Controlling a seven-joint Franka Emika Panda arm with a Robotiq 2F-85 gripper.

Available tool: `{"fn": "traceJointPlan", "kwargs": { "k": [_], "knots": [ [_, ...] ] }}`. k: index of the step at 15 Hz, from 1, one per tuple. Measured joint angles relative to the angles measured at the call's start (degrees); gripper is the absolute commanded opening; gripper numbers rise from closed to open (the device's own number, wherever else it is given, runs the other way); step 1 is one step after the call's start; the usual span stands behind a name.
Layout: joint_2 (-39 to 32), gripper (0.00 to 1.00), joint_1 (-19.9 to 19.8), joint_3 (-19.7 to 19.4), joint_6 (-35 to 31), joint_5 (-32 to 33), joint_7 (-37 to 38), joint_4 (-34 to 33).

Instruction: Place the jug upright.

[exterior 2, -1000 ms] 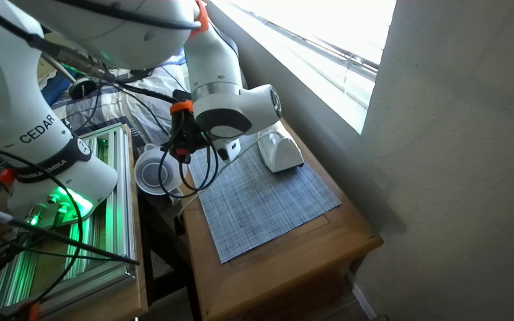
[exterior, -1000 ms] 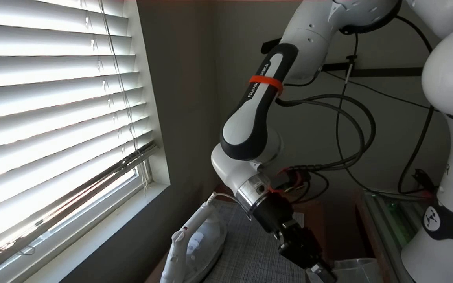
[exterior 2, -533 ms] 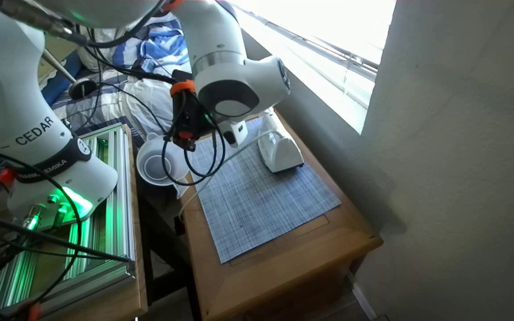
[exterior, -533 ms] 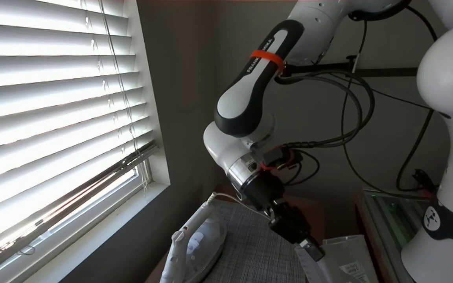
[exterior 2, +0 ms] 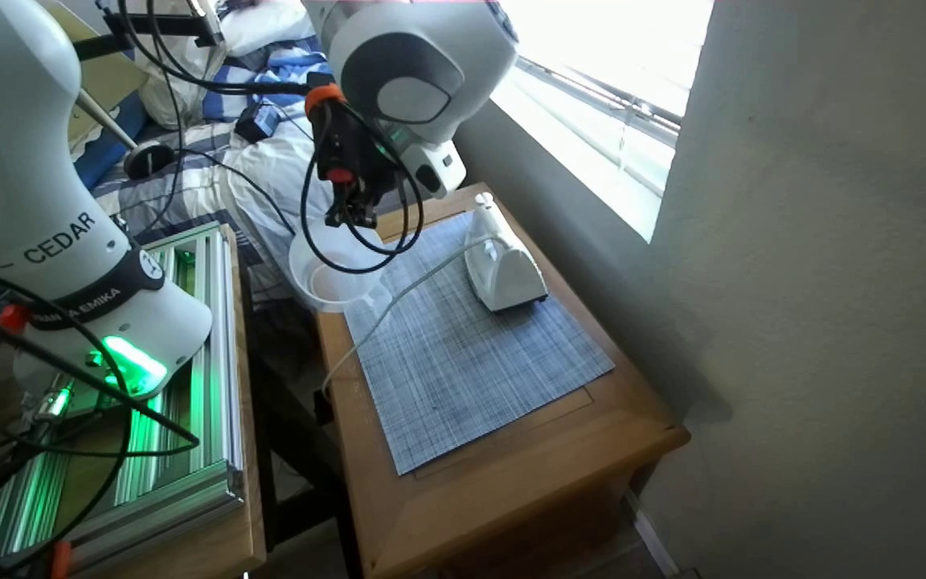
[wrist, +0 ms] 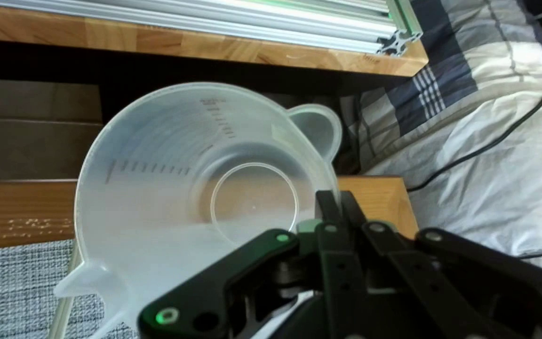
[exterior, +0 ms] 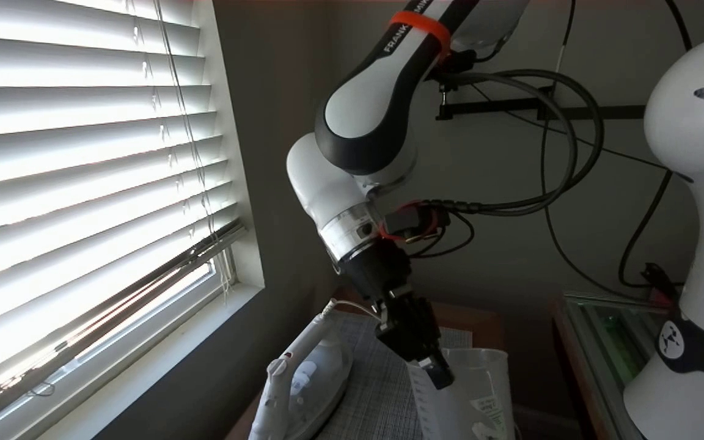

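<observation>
The translucent whitish jug (wrist: 158, 226) hangs from my gripper (wrist: 339, 200), with its round mouth, spout and handle in the wrist view. My gripper is shut on its rim, one finger inside the wall and one outside. In an exterior view the jug (exterior: 480, 397) is roughly upright with a slight tilt; my fingertips (exterior: 439, 374) are at its rim and its bottom is cut off by the frame. In an exterior view the jug (exterior 2: 322, 277) is over the table's left edge and the mat's corner, partly hidden by my gripper and cables. Its height above the table cannot be told.
A grey woven mat (exterior 2: 471, 378) lies on the wooden table (exterior 2: 503, 498). A white iron (exterior 2: 503, 269) stands on the mat, its cord (exterior 2: 423, 281) running across to the left edge. The robot's bench (wrist: 252, 49) stands across a dark gap. A bed (wrist: 487, 174) is behind.
My gripper has carried the jug up and away from the robot's base, from the gap to over the table's edge. The grip on the rim appears unchanged.
</observation>
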State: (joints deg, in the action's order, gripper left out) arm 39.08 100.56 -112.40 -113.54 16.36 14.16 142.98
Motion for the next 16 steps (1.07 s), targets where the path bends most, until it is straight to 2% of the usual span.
{"fn": "traceJointPlan", "kwargs": {
  "k": [4,10,16],
  "knots": [
    [-6.59,0.01,0.45,3.42,-7.85,0.01,3.38,3.14],
    [-17.15,0.01,3.5,4.64,-19.92,0.0,8.63,8.34],
    [-21.71,0.01,8.57,4.21,-23.78,0.89,15.43,10.47]
  ]
}}
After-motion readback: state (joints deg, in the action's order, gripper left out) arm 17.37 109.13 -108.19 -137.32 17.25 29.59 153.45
